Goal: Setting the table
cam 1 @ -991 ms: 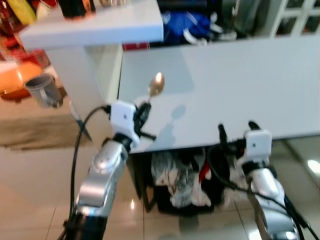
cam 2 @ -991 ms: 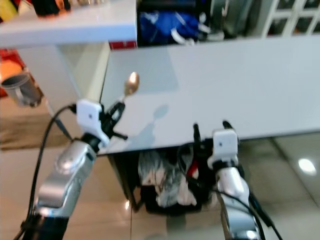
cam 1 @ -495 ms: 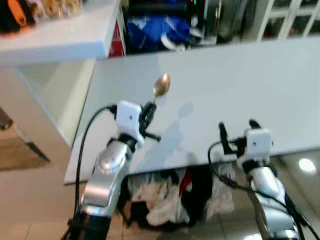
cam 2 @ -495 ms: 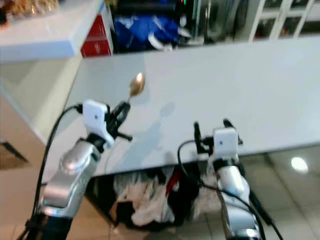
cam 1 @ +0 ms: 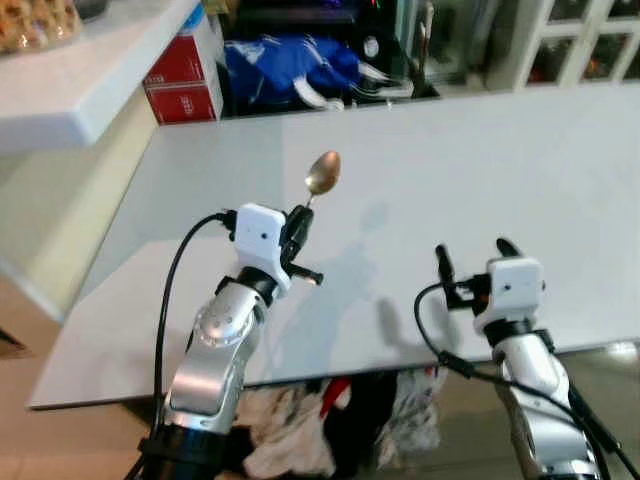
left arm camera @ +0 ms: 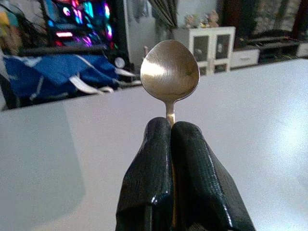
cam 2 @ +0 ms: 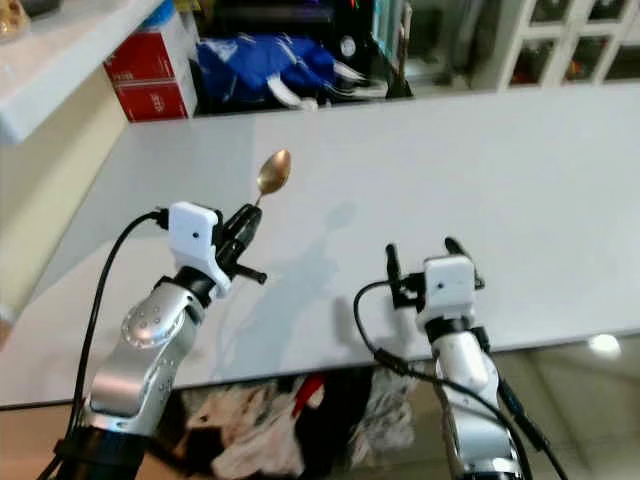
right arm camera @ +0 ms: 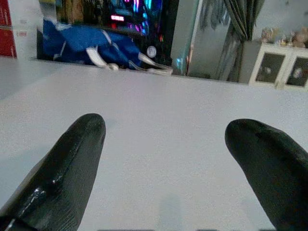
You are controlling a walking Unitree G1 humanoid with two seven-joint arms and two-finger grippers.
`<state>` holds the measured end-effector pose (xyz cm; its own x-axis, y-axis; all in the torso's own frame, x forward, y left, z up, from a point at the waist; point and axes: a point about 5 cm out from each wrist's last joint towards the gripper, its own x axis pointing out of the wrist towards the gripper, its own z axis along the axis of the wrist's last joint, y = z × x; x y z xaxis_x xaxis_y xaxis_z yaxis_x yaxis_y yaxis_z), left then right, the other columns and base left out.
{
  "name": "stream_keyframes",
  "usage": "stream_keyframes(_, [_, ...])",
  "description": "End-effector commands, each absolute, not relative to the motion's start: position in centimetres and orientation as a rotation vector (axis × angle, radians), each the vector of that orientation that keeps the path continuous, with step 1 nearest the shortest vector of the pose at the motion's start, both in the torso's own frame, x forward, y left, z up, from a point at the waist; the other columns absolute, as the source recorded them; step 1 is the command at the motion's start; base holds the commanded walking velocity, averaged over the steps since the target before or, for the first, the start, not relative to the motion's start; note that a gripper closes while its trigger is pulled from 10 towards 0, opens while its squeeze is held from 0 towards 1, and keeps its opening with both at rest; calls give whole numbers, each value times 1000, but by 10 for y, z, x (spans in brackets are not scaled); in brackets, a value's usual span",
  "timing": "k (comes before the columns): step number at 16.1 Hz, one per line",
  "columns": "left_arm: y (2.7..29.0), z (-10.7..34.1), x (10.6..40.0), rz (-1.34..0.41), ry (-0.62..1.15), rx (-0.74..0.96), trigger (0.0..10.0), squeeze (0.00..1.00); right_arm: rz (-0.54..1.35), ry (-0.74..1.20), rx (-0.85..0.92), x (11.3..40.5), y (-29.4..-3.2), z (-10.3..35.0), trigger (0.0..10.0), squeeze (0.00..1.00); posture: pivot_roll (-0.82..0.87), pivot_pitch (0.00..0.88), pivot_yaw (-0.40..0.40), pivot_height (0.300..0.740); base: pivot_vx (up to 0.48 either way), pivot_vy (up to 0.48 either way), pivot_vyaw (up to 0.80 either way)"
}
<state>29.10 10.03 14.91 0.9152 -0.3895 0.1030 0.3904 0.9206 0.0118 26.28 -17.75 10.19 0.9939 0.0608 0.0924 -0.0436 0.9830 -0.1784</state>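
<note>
Big white table (cam 1: 560, 150) takes up most of the scene. Left gripper (left arm camera: 171, 144) is pinched tight on a gold spoon (cam 1: 321, 174), bowl up, above the table's near-left part. Right gripper (right arm camera: 163, 154) hovers spread, empty. Thin handle, so it could twist or slip when lowered.

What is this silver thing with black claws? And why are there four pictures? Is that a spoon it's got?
It's a house robot with two silver arms. Two pictures come from cameras in its head, looking down at a white table. The other two come from small cameras on its wrists, looking along the black jaws. Yes, that's a spoon: the left gripper has its jaws shut on the handle, bowl pointing up above the table. The right gripper holds nothing, its jaws wide apart over the table's near edge. Behind the table are red boxes and a blue bag.
</note>
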Motion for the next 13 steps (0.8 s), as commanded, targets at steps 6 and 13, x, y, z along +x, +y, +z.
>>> stream_keyframes(6, [102,157,294,-372,-129,6,0,0,84,-87,-165,263,-170,99,10000,0,-147,0,78,735,131,-424,0])
stream_keyframes(13, [97,158,295,-383,-119,-19,0,0,96,-77,-163,263,-168,97,10000,0,-147,0,78,735,0,-477,0])
